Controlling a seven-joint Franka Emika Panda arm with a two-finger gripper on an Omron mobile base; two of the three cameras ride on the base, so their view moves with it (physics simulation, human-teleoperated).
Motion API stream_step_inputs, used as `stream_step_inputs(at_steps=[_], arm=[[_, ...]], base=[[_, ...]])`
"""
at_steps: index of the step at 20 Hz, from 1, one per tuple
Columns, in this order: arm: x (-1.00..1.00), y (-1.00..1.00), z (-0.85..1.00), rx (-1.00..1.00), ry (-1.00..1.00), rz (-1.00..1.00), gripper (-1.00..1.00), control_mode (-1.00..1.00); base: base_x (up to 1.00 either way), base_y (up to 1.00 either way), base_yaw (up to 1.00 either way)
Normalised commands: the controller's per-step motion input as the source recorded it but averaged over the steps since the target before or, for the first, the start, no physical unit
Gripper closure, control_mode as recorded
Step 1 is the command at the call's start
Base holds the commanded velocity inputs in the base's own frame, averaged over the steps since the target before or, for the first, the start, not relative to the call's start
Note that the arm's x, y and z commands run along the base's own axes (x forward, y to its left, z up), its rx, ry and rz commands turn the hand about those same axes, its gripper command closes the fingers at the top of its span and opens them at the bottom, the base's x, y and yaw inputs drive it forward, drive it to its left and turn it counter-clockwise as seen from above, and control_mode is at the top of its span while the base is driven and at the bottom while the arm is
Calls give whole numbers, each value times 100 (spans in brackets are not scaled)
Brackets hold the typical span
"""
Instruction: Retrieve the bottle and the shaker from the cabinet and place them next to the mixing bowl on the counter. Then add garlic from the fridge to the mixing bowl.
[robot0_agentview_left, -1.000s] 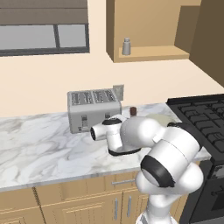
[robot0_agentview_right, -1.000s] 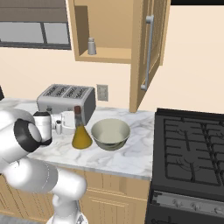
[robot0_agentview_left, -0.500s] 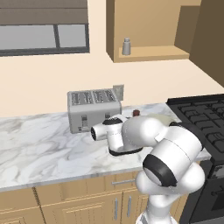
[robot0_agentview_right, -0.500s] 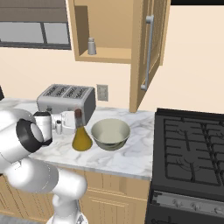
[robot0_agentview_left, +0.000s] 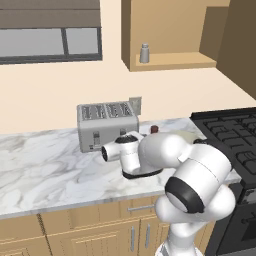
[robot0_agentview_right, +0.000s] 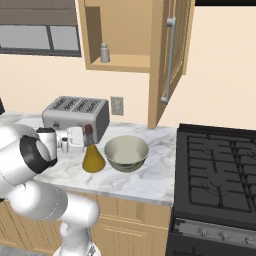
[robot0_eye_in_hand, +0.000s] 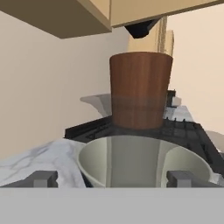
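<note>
Glossy white rounded arm (robot0_agentview_left: 192, 172) with black joint rings.

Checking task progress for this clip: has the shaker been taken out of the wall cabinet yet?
No. In the right base view the shaker stands on the shelf inside the cabinet, while the bottle is on the counter.

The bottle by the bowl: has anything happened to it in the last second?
The hand has opened its fingers and let go of the bottle, which stands on the counter beside the mixing bowl. The shaker remains in the cabinet.
</note>
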Motion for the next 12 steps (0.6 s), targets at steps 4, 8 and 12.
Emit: stream_step_inputs(at_steps=[4,8,12], arm=[[0,25,0,0,0,0,-100,-100],[0,24,0,0,0,-1,-100,-100],[-6,8,0,0,1,-6,-100,-100]], base=[[0,0,0],[0,0,0],[0,0,0]])
